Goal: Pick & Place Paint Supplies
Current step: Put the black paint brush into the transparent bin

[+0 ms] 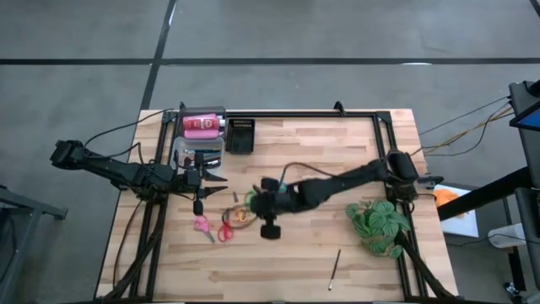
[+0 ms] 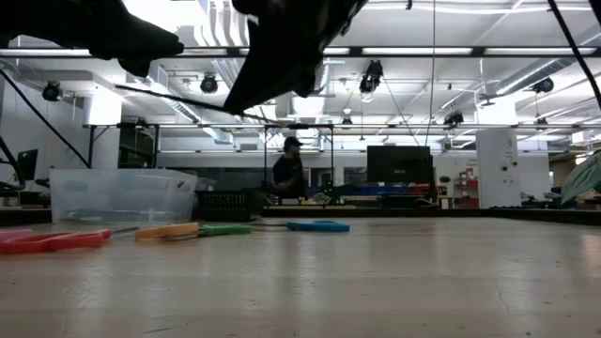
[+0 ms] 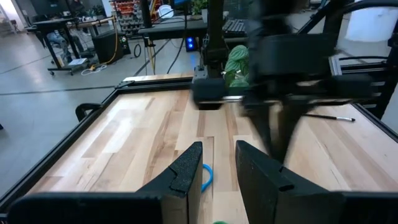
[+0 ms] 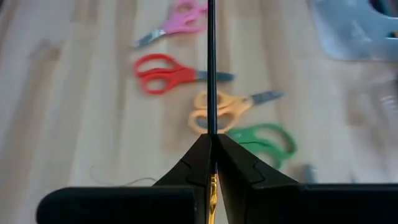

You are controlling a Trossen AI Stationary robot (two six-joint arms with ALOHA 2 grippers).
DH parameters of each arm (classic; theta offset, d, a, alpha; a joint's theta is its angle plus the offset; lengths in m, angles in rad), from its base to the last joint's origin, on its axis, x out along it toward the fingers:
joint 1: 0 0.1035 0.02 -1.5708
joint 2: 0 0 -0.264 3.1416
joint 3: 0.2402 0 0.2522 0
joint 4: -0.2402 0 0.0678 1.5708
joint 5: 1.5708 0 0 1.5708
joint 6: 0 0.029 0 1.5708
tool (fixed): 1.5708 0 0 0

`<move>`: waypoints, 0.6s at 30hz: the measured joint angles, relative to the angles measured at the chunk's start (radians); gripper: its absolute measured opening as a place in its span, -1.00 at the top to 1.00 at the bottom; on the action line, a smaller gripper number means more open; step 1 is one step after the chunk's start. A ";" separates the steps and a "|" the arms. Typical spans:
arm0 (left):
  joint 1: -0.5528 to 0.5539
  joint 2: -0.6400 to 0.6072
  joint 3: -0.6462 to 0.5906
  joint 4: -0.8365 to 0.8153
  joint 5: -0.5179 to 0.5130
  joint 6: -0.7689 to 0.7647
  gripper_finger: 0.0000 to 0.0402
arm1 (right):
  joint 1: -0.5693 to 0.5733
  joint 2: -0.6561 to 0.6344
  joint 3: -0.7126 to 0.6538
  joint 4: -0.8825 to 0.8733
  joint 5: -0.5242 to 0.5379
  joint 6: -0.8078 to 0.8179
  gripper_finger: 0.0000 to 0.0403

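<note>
My right gripper (image 4: 211,138) hovers over the middle of the table, shut on a thin dark brush (image 4: 211,62). On the wood below it lie pink scissors (image 4: 177,22), red scissors (image 4: 165,71), orange scissors (image 4: 217,109) and green scissors (image 4: 264,140). My left gripper (image 3: 217,155) waits open at the left, beside the clear tub (image 1: 198,152), with nothing between its fingers. A pink bottle (image 1: 201,125) lies at the far left. Another brush (image 1: 335,268) lies flat near the front edge. My right gripper pinches the brush's shaft (image 4: 211,127) between its two fingertips (image 4: 199,152). The fingers slant down toward the table's left. The brush runs across the fingertips and sticks out to the left, nearly level, lifted clear above the scissors. A yellowish bit of it shows in the slit (image 4: 213,186) farther back.
A black tray (image 1: 240,135) stands next to the pink bottle at the back. A green leafy plant (image 1: 377,224) sits at the right edge. Blue scissors (image 2: 319,226) lie near the green ones. A black frame borders the table; bare wood lies at the front and far right.
</note>
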 joint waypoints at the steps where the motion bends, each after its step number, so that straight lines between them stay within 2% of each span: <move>1: 0.000 0.000 0.000 0.000 0.000 0.000 0.51 | -0.018 0.000 0.000 0.000 0.000 -0.014 0.92; 8: 0.000 0.000 0.000 0.000 -0.001 0.000 0.51 | -0.133 0.004 -0.007 -0.001 -0.012 -0.121 0.92; 12: 0.000 0.000 0.000 0.000 -0.002 0.000 0.51 | -0.190 0.005 -0.009 0.002 -0.060 -0.157 0.92; 18: 0.000 0.000 0.000 0.000 -0.003 0.001 0.51 | -0.248 0.005 -0.027 0.001 -0.062 -0.236 0.92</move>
